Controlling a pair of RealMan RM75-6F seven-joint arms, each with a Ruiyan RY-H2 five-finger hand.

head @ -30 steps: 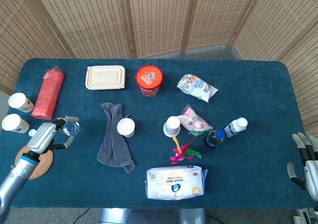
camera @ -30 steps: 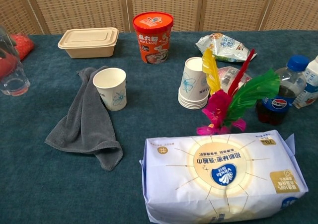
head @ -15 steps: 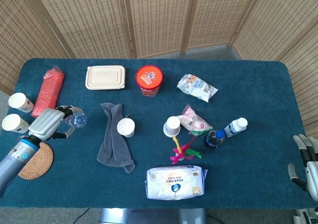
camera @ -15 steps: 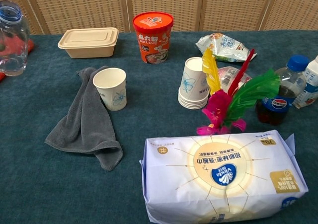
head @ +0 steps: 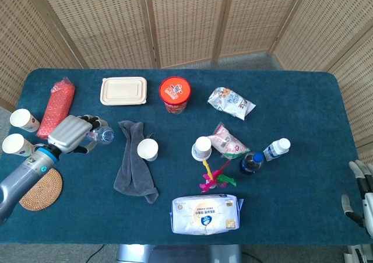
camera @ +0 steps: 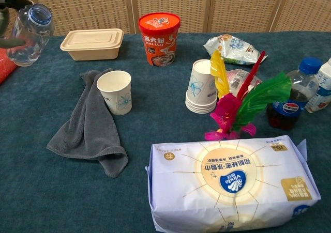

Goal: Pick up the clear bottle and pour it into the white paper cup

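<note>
My left hand point(head: 71, 133) grips the clear bottle point(head: 103, 136) and holds it above the table, left of the grey towel. In the chest view the clear bottle point(camera: 30, 34) hangs at the top left, tilted with its open blue-rimmed mouth toward the right; only dark fingertips point(camera: 11, 0) of the hand show there. The white paper cup point(head: 147, 149) stands upright just right of the towel; the same white paper cup point(camera: 116, 91) looks empty in the chest view. My right hand point(head: 362, 196) stays at the lower right edge, off the table, fingers apart and holding nothing.
A grey towel point(head: 133, 161) lies just left of the cup. A stack of paper cups point(head: 201, 148), feather toy point(head: 217, 175), cola bottle point(head: 250, 163), white-capped bottle point(head: 275, 148), tissue pack point(head: 205, 214), red noodle tub point(head: 175, 94), beige lunchbox point(head: 123, 90) and woven coaster point(head: 40, 188) share the table.
My left hand has carried the clear bottle up off the coaster area and rightward toward the towel and cup, tilting it. The right hand has barely moved.
</note>
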